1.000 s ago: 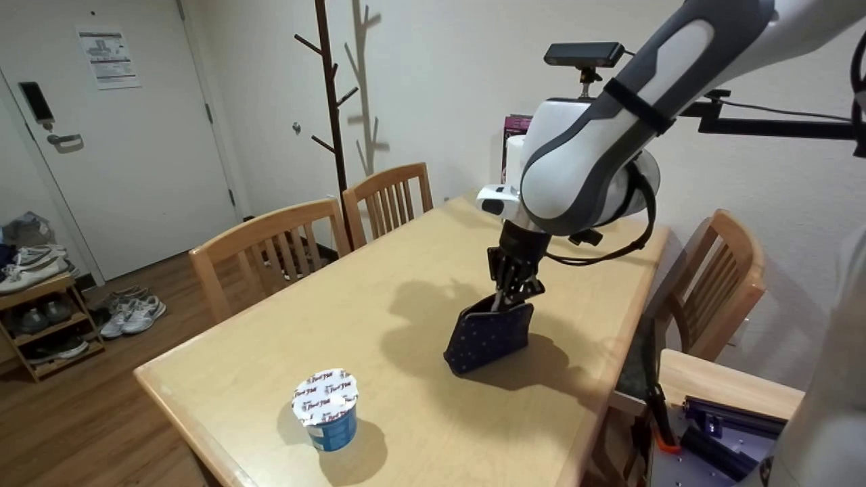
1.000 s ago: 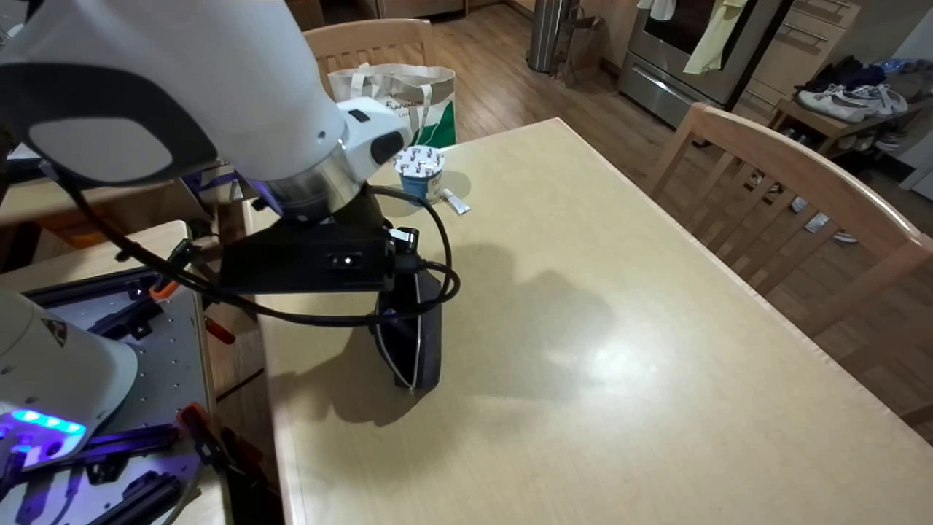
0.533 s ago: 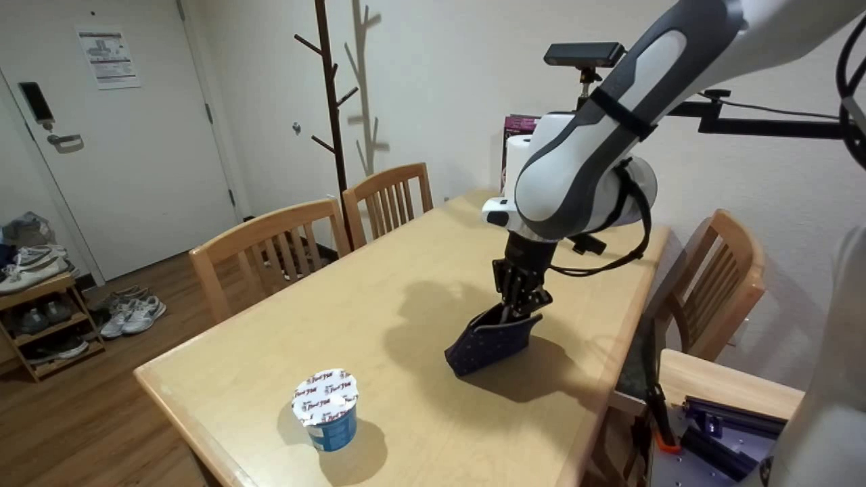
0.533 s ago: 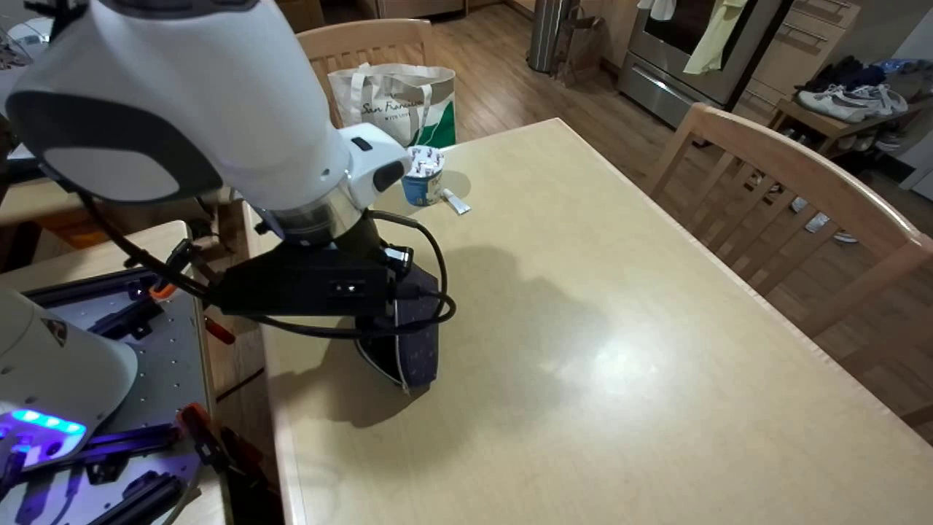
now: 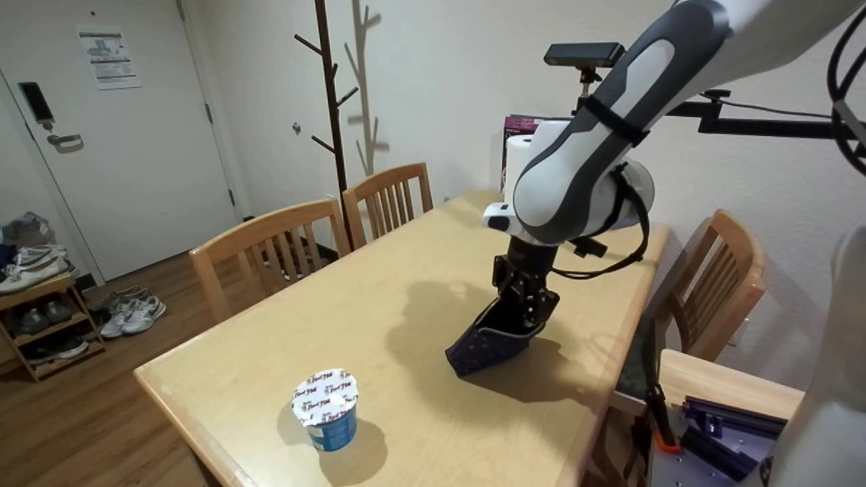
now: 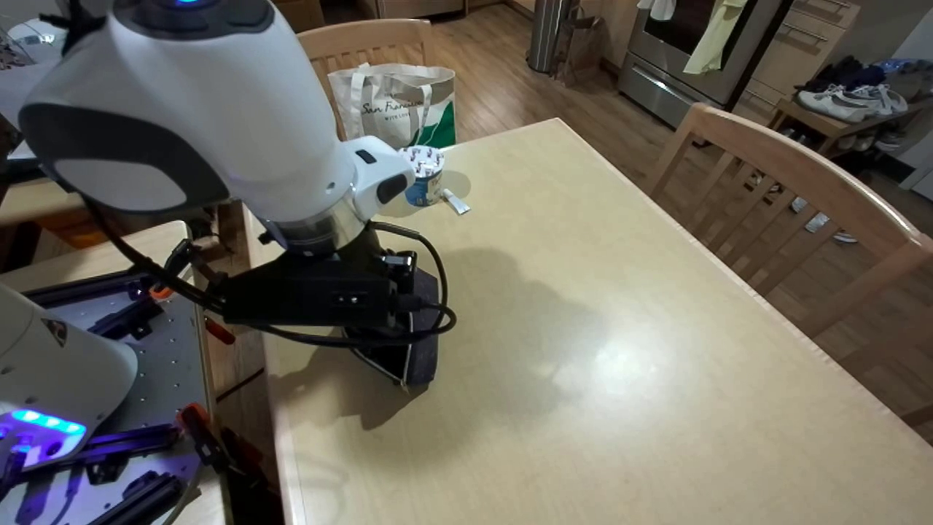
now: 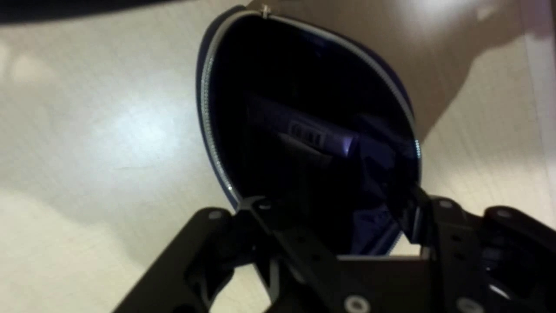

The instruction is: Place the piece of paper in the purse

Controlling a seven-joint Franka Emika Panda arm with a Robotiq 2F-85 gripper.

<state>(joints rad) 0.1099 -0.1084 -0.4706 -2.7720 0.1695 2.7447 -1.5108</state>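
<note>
The dark navy purse [image 5: 494, 348] rests on the table with its zipped mouth wide apart, leaning to one side. Down into that mouth reaches my gripper [image 5: 521, 314], its fingertips hidden inside. The wrist view shows the jaws spread apart, left and right over the purse [image 7: 204, 108], and nothing gripped between them is visible. Deep in the dark interior lies a slim light packet [image 7: 321, 137] with a barcode, and a pale strip [image 7: 304, 147] shows beside it. A small white slip [image 6: 456, 201] lies on the table by the cup. Which of these is the piece of paper I cannot tell.
A white-and-blue cup [image 5: 329, 409] stands near the table's [image 5: 406, 419] corner. Chairs [image 5: 270, 250] line the table's long side. A paper roll [image 5: 517, 159] stands at the far end. A tote bag [image 6: 397, 102] sits beyond the table in an exterior view.
My gripper has sunk deeper into the purse and its jaws have spread from shut. The purse leans more and its mouth gapes wider. Cup and white slip have stayed put.
</note>
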